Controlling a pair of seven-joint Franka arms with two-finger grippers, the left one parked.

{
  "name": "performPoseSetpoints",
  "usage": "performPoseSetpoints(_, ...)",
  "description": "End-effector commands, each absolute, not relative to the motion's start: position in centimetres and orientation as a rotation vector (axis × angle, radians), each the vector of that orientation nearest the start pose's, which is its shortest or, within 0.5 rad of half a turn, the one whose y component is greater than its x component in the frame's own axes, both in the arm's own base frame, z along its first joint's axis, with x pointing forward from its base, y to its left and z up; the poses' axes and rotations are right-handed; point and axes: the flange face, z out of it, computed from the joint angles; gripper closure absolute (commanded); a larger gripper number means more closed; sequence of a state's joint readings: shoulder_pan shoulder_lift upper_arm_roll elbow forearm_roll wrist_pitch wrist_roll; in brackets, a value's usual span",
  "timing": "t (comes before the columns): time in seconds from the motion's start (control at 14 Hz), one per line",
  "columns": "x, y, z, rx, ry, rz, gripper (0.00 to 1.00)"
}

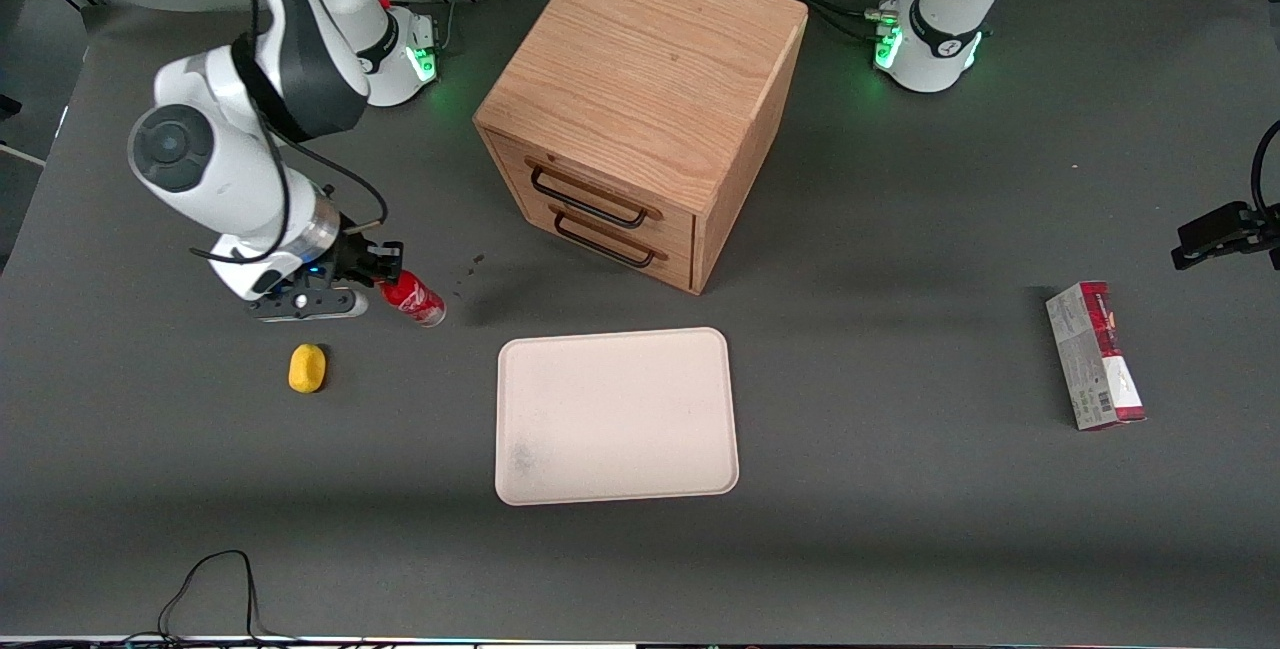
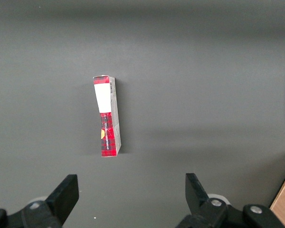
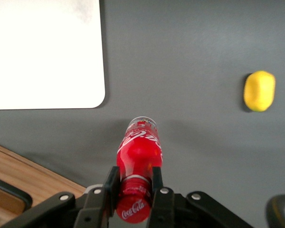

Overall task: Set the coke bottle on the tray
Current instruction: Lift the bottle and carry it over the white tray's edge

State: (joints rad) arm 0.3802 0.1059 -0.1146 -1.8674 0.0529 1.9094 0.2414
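Two fingers of the right arm's gripper [image 3: 134,187] are clenched on the neck of the coke bottle [image 3: 138,154], just under its red cap, and the bottle hangs from that grip, apparently clear of the table, toward the working arm's end. Its long axis runs straight out from the claw and hangs close to upright: cap back between the fingers, base pointing down from the claw toward the table. A yellow lemon-like object [image 1: 307,368] lies on the table near the claw, nearer the front camera; the wooden drawer cabinet [image 1: 640,109] stands farther out. To do the carry well, I judge the grip should stay firm at the narrow neck, the arm should travel clear of the cabinet corner, and the bottle should come down gently on the tray's flat middle so it cannot roll off the low rim.
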Motion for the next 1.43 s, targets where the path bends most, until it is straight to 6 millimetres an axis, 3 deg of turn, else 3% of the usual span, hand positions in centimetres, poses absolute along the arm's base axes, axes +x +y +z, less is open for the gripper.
performPoseSetpoints(0.0, 60.3, 16.4, 49.9, -3.135, 0.018, 0.139, 1.0)
performPoseSetpoints(0.14, 62.8, 15.9, 52.6, -3.144, 0.047, 0.159, 1.0)
performPoseSetpoints(0.36, 65.4, 16.2, 54.6, -3.159, 0.051, 0.183, 1.0)
performPoseSetpoints(0.5, 66.5, 16.7, 54.8, -3.165, 0.044, 0.166, 1.0)
performPoseSetpoints(0.71, 67.6, 17.8, 53.3, -3.164, 0.026, 0.15, 1.0)
performPoseSetpoints(1.21, 70.0, 24.9, 47.6, -3.08, -0.016, 0.035, 1.0)
performPoseSetpoints(1.36, 70.7, 26.1, 46.0, -3.066, -0.024, -0.002, 1.0)
